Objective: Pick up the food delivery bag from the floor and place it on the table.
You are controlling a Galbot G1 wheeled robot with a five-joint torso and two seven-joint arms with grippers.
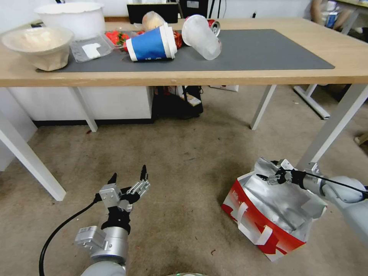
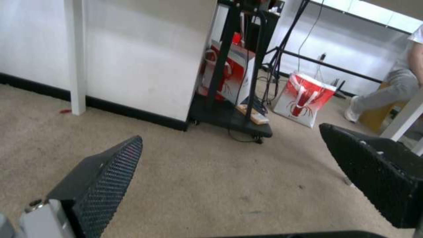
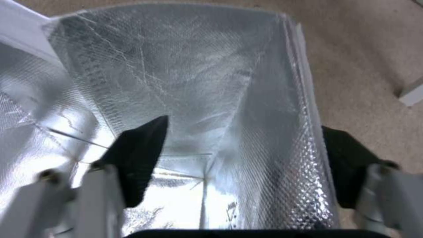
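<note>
The food delivery bag [image 1: 268, 226] has a crinkled, shiny foil lining; the floor [image 1: 180, 161] is matt, rough carpet.

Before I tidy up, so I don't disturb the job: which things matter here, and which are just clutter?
Job:
food delivery bag, on the floor
table
right gripper, straddling the bag's wall
left gripper, open above the floor

Clutter:
blue paper cup
clear plastic cup
white bowl
strawberries

Probably an office: carpeted floor [image 1: 184, 161], white-legged desks [image 1: 237, 73], trailing cables [image 2: 282, 49].
</note>
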